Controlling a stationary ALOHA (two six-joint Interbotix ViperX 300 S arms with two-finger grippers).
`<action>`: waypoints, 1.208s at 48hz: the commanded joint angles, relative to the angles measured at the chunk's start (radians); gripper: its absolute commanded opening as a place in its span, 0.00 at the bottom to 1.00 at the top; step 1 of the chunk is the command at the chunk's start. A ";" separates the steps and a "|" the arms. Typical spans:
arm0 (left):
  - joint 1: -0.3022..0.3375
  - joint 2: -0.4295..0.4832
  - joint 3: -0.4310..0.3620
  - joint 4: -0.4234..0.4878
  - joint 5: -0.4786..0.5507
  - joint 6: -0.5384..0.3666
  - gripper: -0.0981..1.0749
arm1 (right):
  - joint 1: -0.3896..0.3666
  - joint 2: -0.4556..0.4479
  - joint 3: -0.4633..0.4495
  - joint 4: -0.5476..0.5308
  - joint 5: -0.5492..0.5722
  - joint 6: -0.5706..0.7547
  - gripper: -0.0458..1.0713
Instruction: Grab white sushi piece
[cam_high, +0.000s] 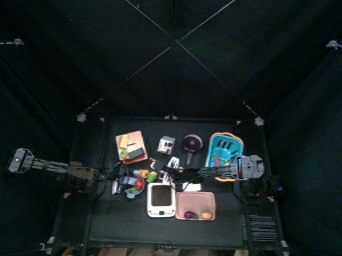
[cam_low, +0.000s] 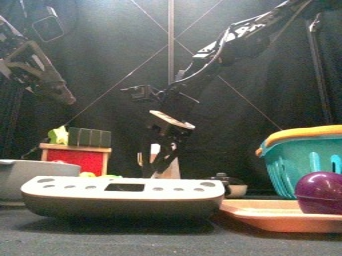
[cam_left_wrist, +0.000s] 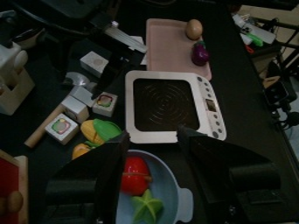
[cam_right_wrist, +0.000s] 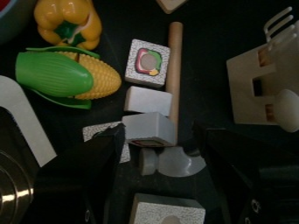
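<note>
Hands first: your right hand (cam_right_wrist: 160, 144) is spread wide, empty, hovering right over the white square sushi piece (cam_right_wrist: 149, 129), with corn (cam_right_wrist: 65, 73) at ten o'clock. Left hand (cam_left_wrist: 149, 157): open and empty.

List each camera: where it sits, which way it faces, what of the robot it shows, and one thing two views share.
Top: high overhead, straight down; both arms flank the table.
Front: table's front edge, looking level past the toy stove; the arms hang behind.
Left wrist: on the left arm, above the toy stove; left gripper at the bottom edge.
Right wrist: on the right arm, looking at the white sushi and corn; open right gripper.
Shared: the toy stove, in top, front and left wrist views.
</note>
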 joint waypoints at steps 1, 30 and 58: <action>0.000 0.002 -0.012 -0.005 -0.003 0.002 0.81 | 0.008 -0.021 -0.026 -0.002 -0.003 0.000 0.89; 0.005 0.002 -0.009 -0.005 -0.003 0.002 0.81 | 0.002 0.029 -0.054 -0.006 -0.002 -0.002 0.88; 0.005 0.002 -0.006 -0.005 -0.003 0.002 0.81 | 0.002 0.034 -0.057 -0.002 0.044 0.000 0.85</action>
